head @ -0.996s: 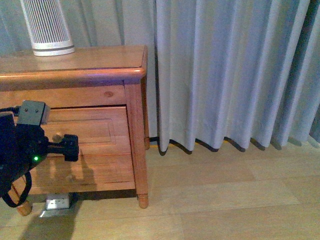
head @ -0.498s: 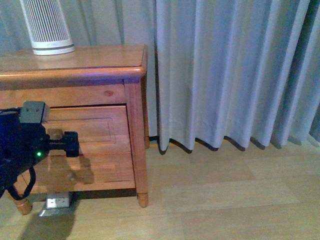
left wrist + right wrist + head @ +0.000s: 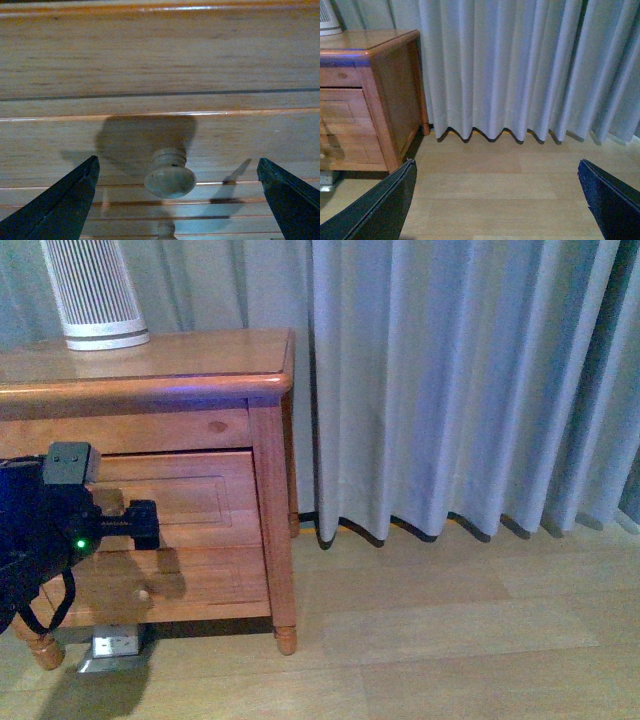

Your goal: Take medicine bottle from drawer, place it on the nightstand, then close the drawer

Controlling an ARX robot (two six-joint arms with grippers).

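The left claw [image 3: 176, 161], spread wide open, should be centred around the round knob [image 3: 170, 175] of the drawer [image 3: 260, 135] and clenched squarely before pulling is begun.

text: none readable in any view | labels, brands, numbers, signs: none legible | pale box [image 3: 113, 646] on the floor under the nightstand [image 3: 150, 360]: face too small and blurred to read

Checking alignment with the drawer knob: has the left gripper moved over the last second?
Barely: the left gripper stayed at the drawer front, still at the upper knob.
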